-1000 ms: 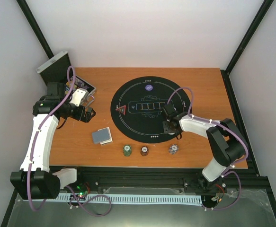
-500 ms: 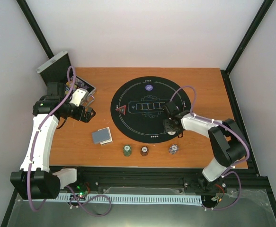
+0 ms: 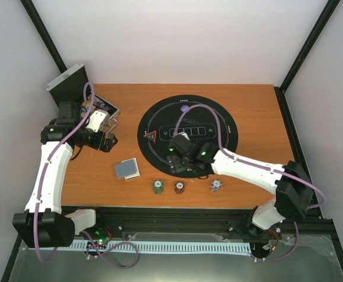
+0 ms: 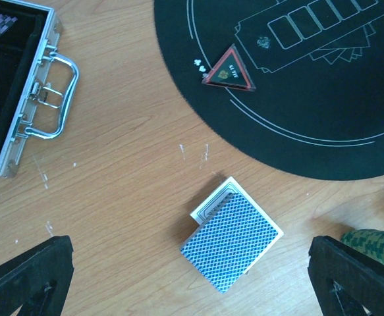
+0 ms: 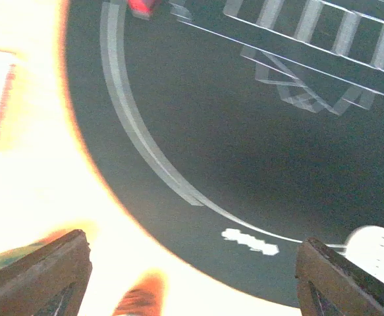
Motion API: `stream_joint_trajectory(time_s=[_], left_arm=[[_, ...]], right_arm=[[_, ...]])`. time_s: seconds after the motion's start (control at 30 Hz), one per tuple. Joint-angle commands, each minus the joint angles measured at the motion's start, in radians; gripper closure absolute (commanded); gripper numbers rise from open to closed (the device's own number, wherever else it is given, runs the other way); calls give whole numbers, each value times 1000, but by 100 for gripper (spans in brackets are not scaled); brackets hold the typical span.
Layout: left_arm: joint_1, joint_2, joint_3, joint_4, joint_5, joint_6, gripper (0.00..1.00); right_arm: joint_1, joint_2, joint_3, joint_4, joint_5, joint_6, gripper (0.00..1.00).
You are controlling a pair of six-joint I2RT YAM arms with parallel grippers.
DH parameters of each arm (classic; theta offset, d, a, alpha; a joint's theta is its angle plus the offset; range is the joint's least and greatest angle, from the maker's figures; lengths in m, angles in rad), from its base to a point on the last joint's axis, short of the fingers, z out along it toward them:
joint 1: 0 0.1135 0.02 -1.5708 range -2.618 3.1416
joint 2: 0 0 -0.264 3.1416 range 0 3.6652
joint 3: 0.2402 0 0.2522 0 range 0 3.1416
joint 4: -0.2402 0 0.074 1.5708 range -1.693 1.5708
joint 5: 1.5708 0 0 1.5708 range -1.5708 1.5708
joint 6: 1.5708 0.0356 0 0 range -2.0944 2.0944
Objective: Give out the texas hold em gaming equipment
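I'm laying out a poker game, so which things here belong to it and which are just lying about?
Game: card deck, green chips, brown-red chips, purple-white chips, red triangle marker, purple button disc, round black mat.
Lying about: silver case.

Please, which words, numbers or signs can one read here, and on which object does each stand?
Nothing is clear enough to quote.
Red triangle marker: short lettering, too small and tilted to read.
Round black mat: no words; a small white suit sign beside the printed card boxes.
Purple button disc: any print too small to read.
Playing cards: a lattice pattern only, no text.
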Motion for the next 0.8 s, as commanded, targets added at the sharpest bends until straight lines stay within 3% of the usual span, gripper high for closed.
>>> stream_joint_trajectory(time_s=[0.0, 0.2, 0.77], left_arm=[[5, 9, 15, 11, -60, -8, 0], [5, 12, -1, 25, -77, -10, 0], [5, 1, -14, 43, -77, 8, 0]], right_arm=[[165, 45, 126, -83, -6, 64, 13], [314, 206, 264, -130, -59, 71, 9], [322, 368, 304, -137, -125, 48, 25]])
